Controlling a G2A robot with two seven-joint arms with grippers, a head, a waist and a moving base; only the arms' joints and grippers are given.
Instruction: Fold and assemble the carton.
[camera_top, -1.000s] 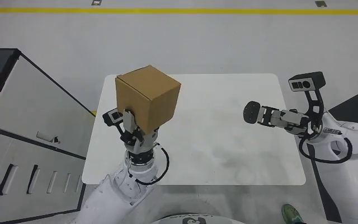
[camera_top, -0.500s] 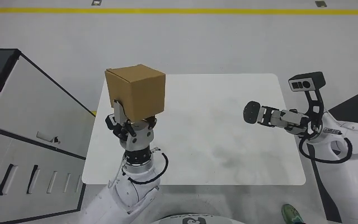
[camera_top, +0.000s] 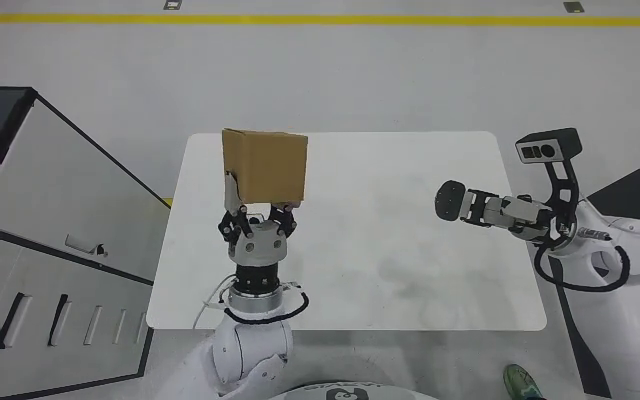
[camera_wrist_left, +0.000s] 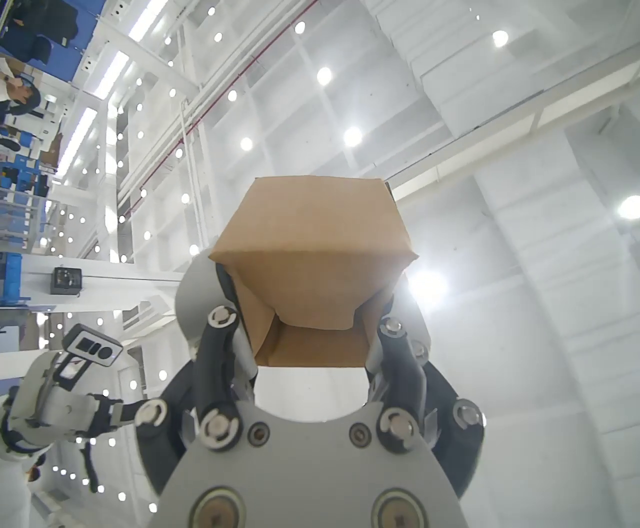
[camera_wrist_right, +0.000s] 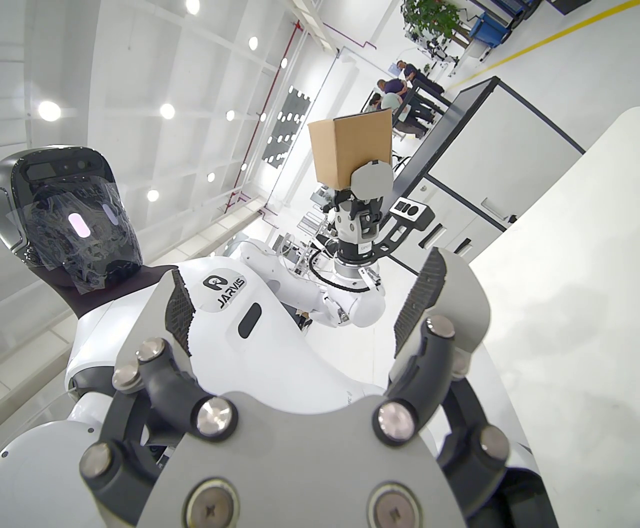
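Carton: a brown corrugated carton (camera_top: 265, 165) stands as a squared-up box directly above the left gripper (camera_top: 262, 205), lifted off the white table (camera_top: 400, 250).
Left gripper: points upward and grasps the carton by its lower end, one finger on each of two opposite sides, so the box sits between the jaws.
Right gripper: the right gripper (camera_top: 452, 203) is spread wide and holds nothing. It hovers over the right side of the table, well apart from the carton and turned towards it.
Carton end facing the left gripper: in the left wrist view a flap lies folded across part of this end. Below it a gap opens into the box, so this end does not look fully closed.
Carton end away from the left gripper: from above it reads as a flat, closed face.
Done, as I judge it: the walls are erected and square, and the upper end is shut.
Left, as I judge it: the flaps at the gripped end need tucking in, likely with help from the free right gripper.
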